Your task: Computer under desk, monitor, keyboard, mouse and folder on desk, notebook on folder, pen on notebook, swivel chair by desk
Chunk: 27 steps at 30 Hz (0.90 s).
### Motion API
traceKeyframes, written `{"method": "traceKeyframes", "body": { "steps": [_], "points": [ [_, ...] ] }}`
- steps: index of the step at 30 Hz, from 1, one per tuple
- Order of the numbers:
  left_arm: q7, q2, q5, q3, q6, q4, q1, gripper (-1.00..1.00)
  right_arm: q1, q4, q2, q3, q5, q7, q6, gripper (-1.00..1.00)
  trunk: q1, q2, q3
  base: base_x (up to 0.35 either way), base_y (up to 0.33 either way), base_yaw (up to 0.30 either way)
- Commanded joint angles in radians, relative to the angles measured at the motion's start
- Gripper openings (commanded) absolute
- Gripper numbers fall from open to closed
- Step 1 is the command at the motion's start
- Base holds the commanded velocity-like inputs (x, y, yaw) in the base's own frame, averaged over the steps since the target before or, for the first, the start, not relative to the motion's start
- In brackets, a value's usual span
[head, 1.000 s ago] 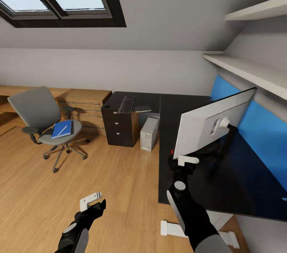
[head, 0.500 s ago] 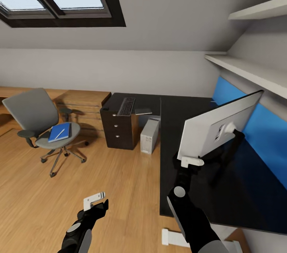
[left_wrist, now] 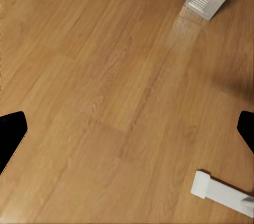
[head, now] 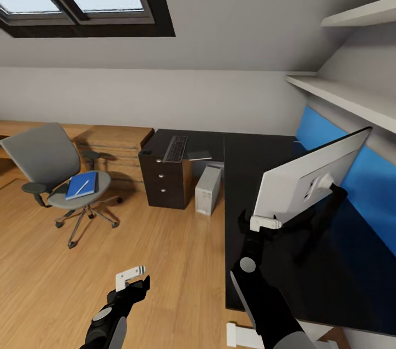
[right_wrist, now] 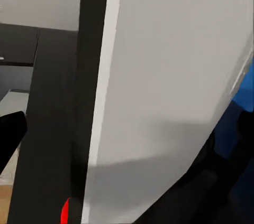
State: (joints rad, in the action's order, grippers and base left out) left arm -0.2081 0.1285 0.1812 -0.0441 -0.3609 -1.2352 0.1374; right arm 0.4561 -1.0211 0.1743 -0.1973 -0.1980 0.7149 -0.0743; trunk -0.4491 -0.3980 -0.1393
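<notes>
My right gripper [head: 263,223] is open at the lower left edge of the monitor [head: 308,181], which stands on the black desk [head: 275,277] with its grey back toward me; that edge [right_wrist: 159,86] fills the right wrist view. The keyboard [head: 175,148] lies on the desk's far wing above the drawers, with a thin dark flat thing [head: 198,155] beside it. The computer [head: 208,190] stands on the floor under the desk. The swivel chair [head: 52,165] is at the left, carrying the blue folder [head: 82,184] and the pen [head: 83,187]. My left gripper [head: 132,277] hangs open over the floor. The mouse is out of view.
A light wooden dresser [head: 118,143] runs along the far wall behind the chair. White shelves [head: 341,99] jut out above the desk's blue back panel [head: 379,195]. The desk's white foot [left_wrist: 222,195] lies on the wooden floor [left_wrist: 106,92] near my left gripper.
The monitor has stayed in place on the desk. The head view has shifted slightly. The left arm has barely moved.
</notes>
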Motion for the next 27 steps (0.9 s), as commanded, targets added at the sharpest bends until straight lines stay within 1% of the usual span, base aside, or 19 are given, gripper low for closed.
{"method": "traceKeyframes", "body": {
  "steps": [1, 10, 16, 18, 21, 27],
  "points": [
    [-0.005, 0.000, 0.011, 0.000, -0.004, -0.001, 0.001, 1.00, 0.001, 0.001, 0.000, 0.000, -0.004, 0.005, -0.001, 1.00, -0.001, -0.002, -0.002, 0.079, 0.084, 0.000],
    [-0.005, 0.002, 0.009, 0.000, -0.004, 0.000, 0.001, 1.00, 0.001, 0.000, 0.000, 0.004, -0.004, 0.008, 0.001, 1.00, -0.001, -0.002, -0.002, 0.021, 0.023, 0.000],
    [-0.005, 0.002, 0.009, 0.000, -0.004, 0.012, 0.001, 1.00, 0.001, -0.002, 0.000, 0.005, -0.004, 0.045, 0.002, 1.00, -0.001, -0.002, -0.002, 0.005, 0.001, 0.000],
    [-0.005, 0.003, 0.008, 0.000, -0.004, 0.019, 0.001, 1.00, 0.001, -0.002, 0.000, 0.004, -0.003, 0.075, 0.003, 1.00, -0.001, -0.002, -0.002, 0.182, 0.000, 0.000],
    [-0.004, 0.003, 0.008, 0.001, -0.003, 0.035, 0.001, 1.00, 0.001, -0.002, 0.000, 0.004, -0.003, 0.084, 0.004, 1.00, -0.001, -0.002, -0.002, 0.168, 0.000, 0.000],
    [-0.004, 0.003, 0.008, 0.001, -0.003, 0.047, 0.001, 1.00, 0.001, -0.001, 0.000, 0.006, -0.003, 0.087, 0.005, 1.00, -0.001, -0.002, -0.002, 0.033, 0.000, 0.000]
  ]
}}
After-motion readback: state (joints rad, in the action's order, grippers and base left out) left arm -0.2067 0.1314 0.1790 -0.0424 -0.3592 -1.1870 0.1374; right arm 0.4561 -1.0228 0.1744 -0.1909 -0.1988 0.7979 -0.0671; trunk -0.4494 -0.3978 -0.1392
